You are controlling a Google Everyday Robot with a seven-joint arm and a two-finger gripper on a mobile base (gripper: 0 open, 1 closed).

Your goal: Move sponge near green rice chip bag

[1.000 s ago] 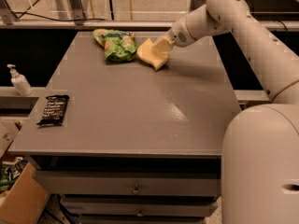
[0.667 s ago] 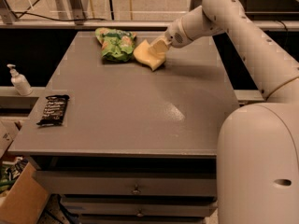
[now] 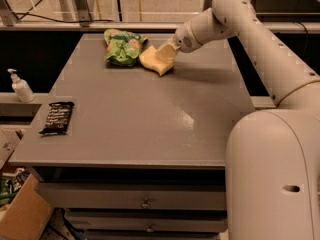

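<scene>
hand was clamped on sponge | far end of counter | sponge sat right beside bag

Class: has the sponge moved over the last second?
Yes: the sponge has shifted slightly left, toward the green rice chip bag, which turned slightly; the gripper is at the sponge's right end.

Arm: smooth off-white tubular segments joined by rounded elbows, thin seams ringing the joints. Base: broad, rounded, off-white shell with one small oval slot. Gripper: at the arm's tapered wrist, above the far part of the worktop.
</scene>
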